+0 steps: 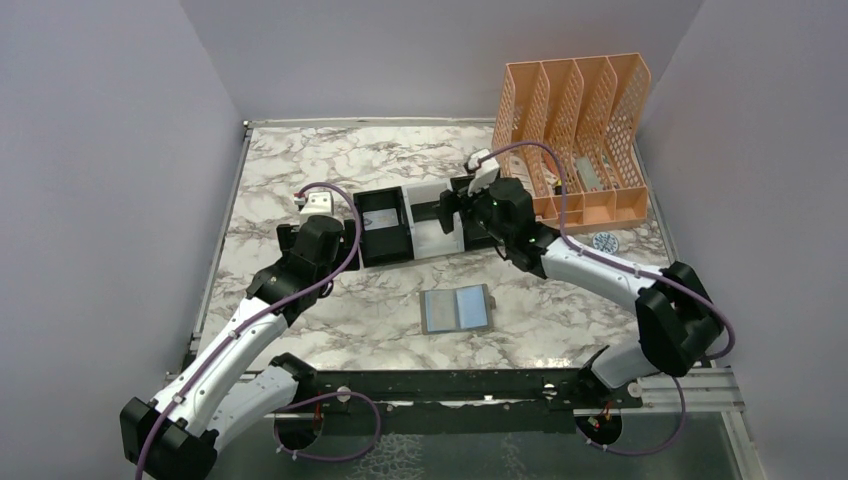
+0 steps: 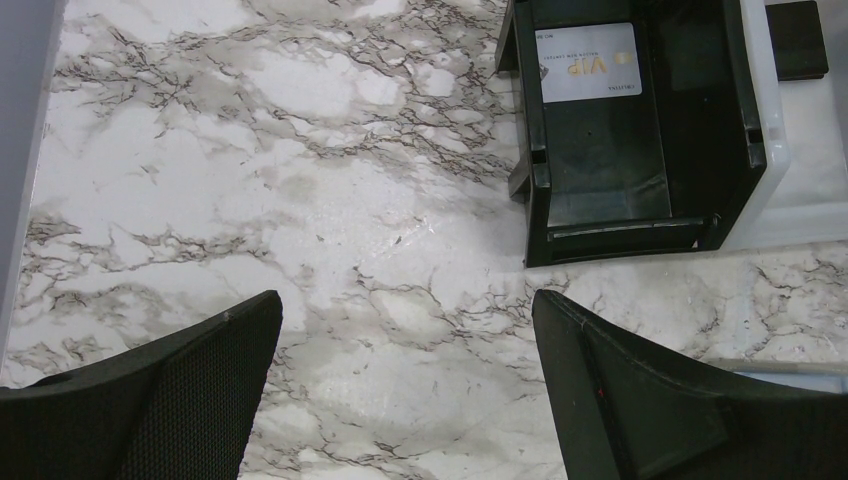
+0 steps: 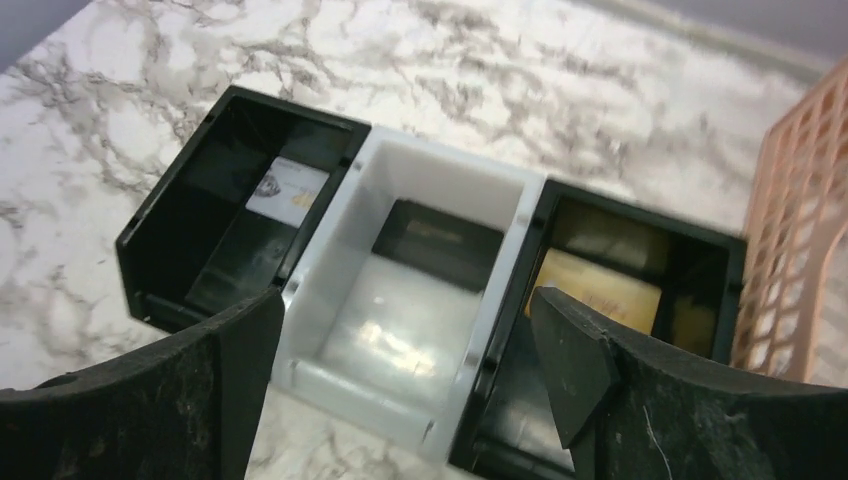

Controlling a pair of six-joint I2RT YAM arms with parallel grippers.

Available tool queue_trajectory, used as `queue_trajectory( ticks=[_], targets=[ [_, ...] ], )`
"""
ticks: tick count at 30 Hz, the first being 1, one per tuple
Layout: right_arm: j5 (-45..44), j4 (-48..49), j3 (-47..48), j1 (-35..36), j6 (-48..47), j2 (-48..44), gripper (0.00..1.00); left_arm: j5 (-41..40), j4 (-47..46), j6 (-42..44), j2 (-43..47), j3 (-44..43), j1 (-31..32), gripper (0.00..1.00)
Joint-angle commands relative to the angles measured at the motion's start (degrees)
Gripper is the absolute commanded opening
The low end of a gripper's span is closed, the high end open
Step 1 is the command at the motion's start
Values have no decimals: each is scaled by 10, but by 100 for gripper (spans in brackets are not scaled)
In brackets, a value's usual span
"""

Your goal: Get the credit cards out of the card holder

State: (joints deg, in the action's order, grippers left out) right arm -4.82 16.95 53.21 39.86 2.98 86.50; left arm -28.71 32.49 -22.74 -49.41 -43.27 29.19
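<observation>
The card holder (image 1: 456, 309) lies open and flat on the marble table, blue-grey inside facing up, apart from both grippers. A black-and-white three-compartment tray (image 1: 388, 255) stands behind it. A gold-yellow credit card (image 3: 600, 290) lies in its right black compartment, a white card (image 2: 588, 62) in the left black one, where it also shows in the right wrist view (image 3: 288, 190), and a dark card (image 3: 440, 240) in the white middle one. My left gripper (image 2: 405, 310) is open and empty over bare marble beside the tray's left end (image 1: 345, 245). My right gripper (image 3: 405, 300) is open and empty above the tray's middle (image 1: 447, 212).
A peach mesh file rack (image 1: 580, 130) stands at the back right, close behind the right arm. A small round blue-patterned object (image 1: 605, 241) lies in front of it. Purple walls enclose the table on the left, back and right.
</observation>
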Motion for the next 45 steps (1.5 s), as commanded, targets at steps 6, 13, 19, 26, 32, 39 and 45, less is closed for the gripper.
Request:
queue_trajectory(
  ticks=[6, 13, 19, 26, 32, 39, 45],
  targets=[
    [118, -159, -115, 0, 312, -105, 78, 7, -2, 5, 5, -1, -5, 99],
    [-6, -261, -128, 71, 329, -109, 64, 8, -2, 6, -3, -1, -6, 99],
    [-77, -309, -98, 139, 337, -59, 61, 7, -1, 6, -12, -1, -7, 99],
    [-85, -301, -81, 182, 363, -22, 60, 6, -2, 6, -19, -1, -8, 99],
    [-93, -316, -52, 201, 366, 18, 59, 7, -2, 6, -25, -2, -8, 99],
    [-110, -331, -29, 204, 368, 54, 58, 7, -3, 5, -18, 0, -9, 99],
    [-133, -372, -9, 205, 380, 105, 56, 11, -3, 7, -27, -2, -9, 99]
  ],
)
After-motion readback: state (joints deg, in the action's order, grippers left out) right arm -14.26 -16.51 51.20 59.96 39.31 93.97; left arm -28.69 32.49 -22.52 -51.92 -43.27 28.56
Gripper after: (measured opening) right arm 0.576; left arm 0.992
